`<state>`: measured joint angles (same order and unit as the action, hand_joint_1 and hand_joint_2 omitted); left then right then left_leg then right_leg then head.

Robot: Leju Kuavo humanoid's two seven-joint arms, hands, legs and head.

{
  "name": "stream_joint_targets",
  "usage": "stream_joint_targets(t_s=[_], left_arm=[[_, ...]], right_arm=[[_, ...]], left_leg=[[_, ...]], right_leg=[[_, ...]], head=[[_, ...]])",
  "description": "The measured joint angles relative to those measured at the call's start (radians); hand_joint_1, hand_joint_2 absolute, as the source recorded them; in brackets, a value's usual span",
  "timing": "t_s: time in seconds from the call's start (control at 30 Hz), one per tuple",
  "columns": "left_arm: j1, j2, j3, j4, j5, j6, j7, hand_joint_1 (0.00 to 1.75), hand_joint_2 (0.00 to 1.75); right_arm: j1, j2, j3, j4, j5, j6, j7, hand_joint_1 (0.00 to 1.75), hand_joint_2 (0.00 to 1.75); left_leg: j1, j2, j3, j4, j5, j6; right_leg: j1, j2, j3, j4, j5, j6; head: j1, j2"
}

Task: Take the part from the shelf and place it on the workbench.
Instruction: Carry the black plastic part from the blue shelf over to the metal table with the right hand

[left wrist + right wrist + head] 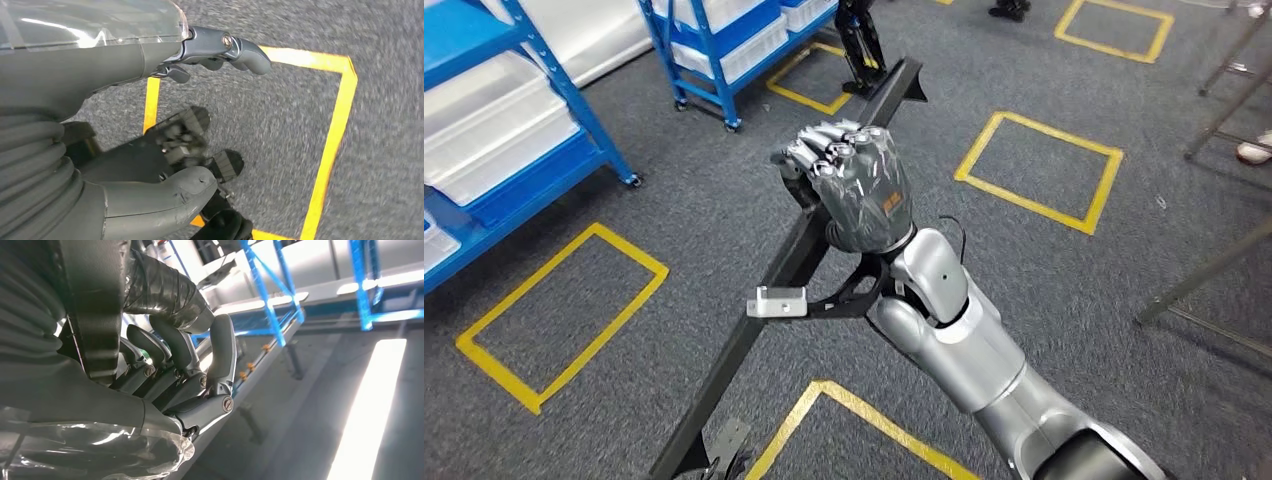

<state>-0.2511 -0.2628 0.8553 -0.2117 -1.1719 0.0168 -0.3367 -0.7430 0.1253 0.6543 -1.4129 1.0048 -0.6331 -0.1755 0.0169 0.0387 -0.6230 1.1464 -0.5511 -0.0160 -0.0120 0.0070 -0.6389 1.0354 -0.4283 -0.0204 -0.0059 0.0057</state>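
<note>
Right hand (pixel 856 180) wrapped tight around the long black metal bar-shaped part (pixel 754 320), fingers (pixel 175 355) curled fully over it in the right wrist view. Part held aloft over the grey carpeted floor (pixel 1064 290), running diagonally through the fist: one end well beyond the knuckles, the other far back below the wrist, near a small silver bracket (pixel 779 300) just beside the forearm. Left hand (pixel 215 50) hanging toward the floor above a yellow taped square (pixel 335 135), fingers loosely apart, holding nothing. Blue metal shelf racks (pixel 544 130) with white bins well apart from the fist, off to its left.

Judged the carry step: part already off the shelf, not yet set down. Only the metal legs of a bench to be seen, off to the right, so the next move likely calls for turning and walking toward it, keeping the grip firm and the long ends clear of racks and legs.
</note>
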Motion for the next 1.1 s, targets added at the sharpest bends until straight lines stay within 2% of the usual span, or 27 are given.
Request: stream_joint_targets(t_s=[0.07,0.1,0.13,0.17,0.23,0.27,0.3,0.37,0.4,0.43,0.5,0.53,0.57,0.6,0.63,0.67,0.7,0.77,0.8,0.83,0.87,0.9,0.97,1.03,1.07,1.1], left_arm=[[0.004,0.000,0.000,0.000,0.000,0.000,0.000,0.00,1.75],[0.006,0.001,0.000,0.000,0.000,0.000,0.000,0.00,1.75],[0.006,0.001,0.000,0.000,0.000,0.000,0.000,0.00,1.75],[0.006,0.002,0.000,0.000,0.000,0.000,-0.001,0.00,1.75],[0.005,0.003,0.000,0.000,0.000,0.000,-0.001,0.00,1.75],[0.005,0.004,0.000,0.000,0.000,0.000,-0.001,0.00,1.75],[0.005,0.005,0.000,0.000,0.000,0.000,-0.002,0.00,1.75],[0.004,0.005,-0.001,0.000,-0.001,0.000,-0.002,0.00,1.75],[0.002,0.004,-0.001,0.000,-0.001,0.000,-0.002,0.00,1.75],[0.000,0.004,-0.002,0.000,-0.001,0.000,-0.002,0.00,1.75],[-0.002,0.004,-0.004,0.000,-0.001,0.000,-0.002,0.00,1.75],[0.000,0.004,-0.005,0.000,-0.001,0.000,-0.002,0.00,1.75],[0.002,0.005,-0.005,0.000,-0.001,0.000,-0.001,0.00,1.75],[0.003,0.006,-0.005,0.000,-0.001,0.001,-0.001,0.00,1.75],[0.003,0.006,-0.005,0.000,-0.001,0.001,-0.001,0.00,1.75],[0.003,0.006,-0.006,0.000,-0.001,0.001,-0.001,0.00,1.75],[0.002,0.005,-0.006,0.000,-0.002,0.000,-0.001,0.00,1.75],[0.000,0.005,-0.006,0.000,-0.002,0.000,-0.001,0.00,1.75],[0.000,0.005,-0.006,0.000,-0.002,-0.001,-0.001,0.00,1.75],[-0.001,0.005,-0.006,0.000,-0.002,-0.001,0.000,0.00,1.75],[-0.001,0.005,-0.007,0.000,-0.003,-0.001,0.000,0.00,1.75],[-0.003,0.005,-0.007,0.000,-0.003,-0.001,0.000,0.00,1.75],[-0.005,0.004,-0.007,0.000,-0.003,-0.002,-0.001,0.00,1.75],[-0.003,0.004,-0.007,0.000,-0.003,-0.003,-0.001,0.00,1.75],[-0.001,0.005,-0.007,0.000,-0.003,-0.003,-0.001,0.00,1.75],[0.001,0.005,-0.007,0.000,-0.003,-0.003,0.000,0.00,1.75]], right_arm=[[0.003,0.000,0.000,0.000,0.000,0.000,0.000,1.75,1.75],[0.005,0.000,0.000,0.000,0.000,0.001,0.000,1.75,1.75],[0.006,0.000,0.000,0.000,0.000,0.001,0.000,1.75,1.75],[0.006,0.000,0.000,0.000,0.000,0.001,0.000,1.75,1.75],[0.006,0.000,0.000,0.000,0.000,0.001,0.000,1.75,1.75],[0.006,0.000,0.000,0.000,0.000,0.001,0.000,1.75,1.75],[0.006,0.000,0.000,0.000,0.000,0.001,0.000,1.75,1.75],[0.007,-0.001,-0.002,-0.001,0.000,0.001,0.000,1.75,1.75],[0.007,-0.001,-0.003,-0.002,0.000,0.001,0.000,1.75,1.75],[0.006,-0.002,-0.005,-0.003,0.000,0.002,0.000,1.75,1.75],[0.004,-0.002,-0.008,-0.005,-0.002,0.002,0.000,1.75,1.75],[0.004,-0.003,-0.008,-0.006,-0.002,0.003,0.000,1.75,1.75],[0.005,-0.003,-0.009,-0.007,-0.003,0.003,0.000,1.75,1.75],[0.007,-0.004,-0.009,-0.007,-0.003,0.004,0.000,1.75,1.75],[0.009,-0.005,-0.009,-0.007,-0.003,0.005,0.000,1.75,1.75],[0.009,-0.006,-0.009,-0.007,-0.003,0.005,0.000,1.75,1.75],[0.009,-0.006,-0.009,-0.008,-0.003,0.005,0.000,1.75,1.75],[0.006,-0.006,-0.009,-0.009,-0.003,0.005,0.000,1.75,1.75],[0.004,-0.005,-0.010,-0.009,-0.003,0.005,0.000,1.75,1.75],[0.003,-0.005,-0.010,-0.009,-0.003,0.006,0.000,1.75,1.75],[0.003,-0.005,-0.010,-0.009,-0.003,0.006,0.000,1.75,1.75],[0.002,-0.005,-0.010,-0.010,-0.003,0.006,0.000,1.75,1.75],[0.000,-0.004,-0.011,-0.011,-0.003,0.006,-0.001,1.75,1.75],[-0.002,-0.002,-0.011,-0.012,-0.003,0.007,-0.001,1.75,1.75],[-0.002,-0.001,-0.011,-0.012,-0.003,0.007,-0.001,1.75,1.75],[-0.001,-0.001,-0.011,-0.011,-0.003,0.008,-0.001,1.75,1.75]], left_leg=[[0.000,-0.026,-0.064,0.129,-0.048,0.001],[0.000,-0.030,-0.081,0.159,-0.049,0.003],[-0.001,-0.033,-0.081,0.150,-0.029,0.007],[-0.002,-0.039,-0.063,0.105,0.005,0.013],[-0.004,-0.084,-0.006,-0.027,0.072,0.026],[-0.005,-0.105,0.015,-0.076,0.089,0.031],[-0.006,-0.119,0.027,-0.103,0.094,0.035],[-0.007,-0.106,0.034,-0.118,0.094,0.039],[-0.005,-0.094,0.037,-0.127,0.099,0.041],[-0.003,-0.081,0.041,-0.136,0.104,0.045],[-0.003,-0.054,0.045,-0.150,0.112,0.052],[-0.004,-0.040,0.045,-0.151,0.112,0.054],[-0.005,-0.026,0.044,-0.150,0.112,0.055],[-0.005,-0.011,0.043,-0.150,0.111,0.054],[-0.005,0.004,0.043,-0.149,0.110,0.053],[-0.005,0.018,0.043,-0.147,0.108,0.051],[-0.005,0.030,0.044,-0.144,0.105,0.048],[-0.009,0.050,0.044,-0.135,0.097,0.038],[-0.012,0.059,0.045,-0.132,0.093,0.033],[-0.014,0.069,0.046,-0.131,0.090,0.028],[-0.014,0.079,0.048,-0.131,0.088,0.023],[-0.012,0.079,0.050,-0.129,0.084,0.017],[-0.006,0.041,0.036,-0.089,0.052,0.008],[-0.003,-0.010,-0.015,0.026,-0.010,0.004],[-0.002,-0.021,-0.048,0.093,-0.036,0.003],[-0.003,-0.027,-0.073,0.140,-0.046,0.004]], right_leg=[[0.004,0.025,-0.001,0.001,0.001,-0.005],[0.007,0.039,-0.001,0.002,0.001,-0.006],[0.009,0.053,-0.001,0.003,0.001,-0.006],[0.009,0.067,0.000,0.004,0.001,-0.006],[0.008,0.093,-0.001,0.007,0.002,-0.004],[0.006,0.105,-0.004,0.007,0.004,0.000],[0.004,0.116,-0.008,0.007,0.007,0.006],[0.001,0.137,-0.014,0.002,0.014,0.019],[0.002,0.128,-0.016,0.003,0.013,0.024],[0.005,0.102,-0.022,0.015,0.003,0.028],[0.008,0.033,-0.060,0.095,-0.049,0.033],[0.007,0.012,-0.089,0.157,-0.081,0.036],[0.004,0.005,-0.117,0.215,-0.105,0.040],[0.001,0.001,-0.132,0.249,-0.113,0.043],[-0.002,-0.003,-0.129,0.250,-0.103,0.046],[-0.004,-0.010,-0.106,0.211,-0.078,0.048],[-0.004,-0.026,-0.068,0.146,-0.046,0.049],[0.003,-0.066,-0.004,0.032,-0.012,0.044],[0.006,-0.076,0.008,0.006,-0.008,0.038],[0.010,-0.073,0.009,0.000,-0.012,0.031],[0.010,-0.059,0.007,-0.001,-0.009,0.024],[0.009,-0.048,0.008,-0.003,-0.008,0.018],[0.005,-0.027,0.010,-0.007,-0.003,0.005],[0.003,-0.004,0.010,-0.008,-0.002,-0.003],[0.005,0.009,0.010,-0.007,-0.001,-0.005],[0.006,0.024,0.010,-0.006,-0.001,-0.006]], head=[[0.000,0.000],[0.000,0.000],[0.000,0.000],[0.000,0.000],[0.000,0.000],[0.000,0.000],[0.000,0.000],[0.000,0.000],[0.000,0.000],[0.000,0.000],[0.001,0.000],[0.001,0.000],[0.001,0.000],[0.001,0.000],[0.001,0.000],[0.001,0.000],[0.001,0.000],[0.001,0.000],[0.000,0.000],[0.000,0.000],[0.000,0.000],[0.001,0.000],[0.000,0.000],[0.000,0.000],[0.000,0.000],[0.000,0.000]])
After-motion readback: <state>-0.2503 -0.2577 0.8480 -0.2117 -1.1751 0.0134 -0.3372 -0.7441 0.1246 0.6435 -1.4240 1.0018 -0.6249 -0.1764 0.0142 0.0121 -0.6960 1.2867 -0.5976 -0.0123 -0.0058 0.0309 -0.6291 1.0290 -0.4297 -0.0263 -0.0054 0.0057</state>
